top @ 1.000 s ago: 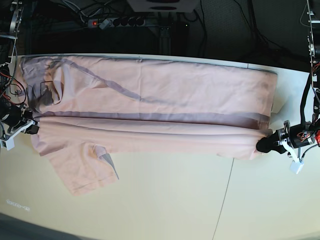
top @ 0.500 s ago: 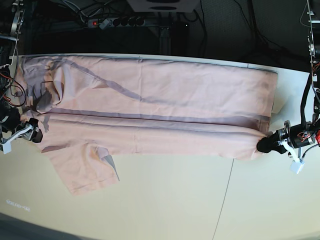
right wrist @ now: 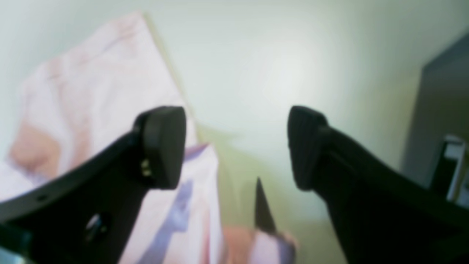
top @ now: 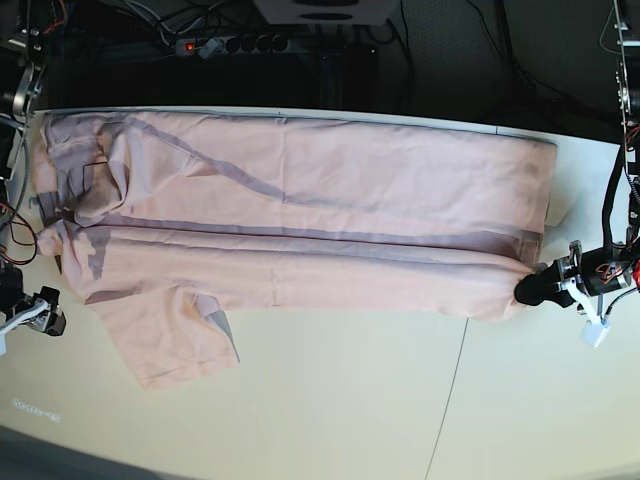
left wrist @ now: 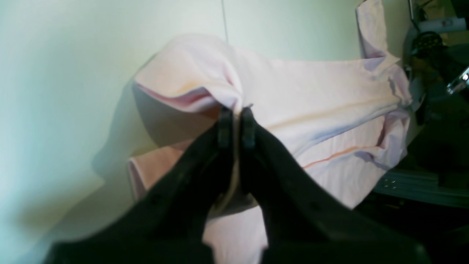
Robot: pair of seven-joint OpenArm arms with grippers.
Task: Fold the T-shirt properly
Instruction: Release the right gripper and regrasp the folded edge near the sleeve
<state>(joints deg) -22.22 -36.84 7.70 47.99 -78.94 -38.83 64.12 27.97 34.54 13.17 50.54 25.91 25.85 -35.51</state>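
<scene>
The pale pink T-shirt [top: 330, 190] lies stretched across the table, its near long edge folded over, and one sleeve [top: 170, 340] sticks out toward the front left. At the shirt's right end my left gripper [top: 527, 288] is shut on a bunched corner of the cloth. The left wrist view shows the left gripper [left wrist: 236, 112] pinching the T-shirt [left wrist: 311, 95], which is lifted slightly off the table. My right gripper [top: 48, 322] hovers just off the shirt's left edge. In the right wrist view the right gripper [right wrist: 236, 146] is open and holds nothing, with the T-shirt [right wrist: 91, 91] to its left.
The cream table [top: 330, 410] has a thin seam line [top: 455, 380] running toward the front. Behind its far edge sit a power strip [top: 235, 43] and dark cables. Arm wiring hangs at both sides.
My right gripper has opened, let go of the shirt's left edge and drawn away toward the front left. The released fold has settled flat. The left gripper keeps its grip.
</scene>
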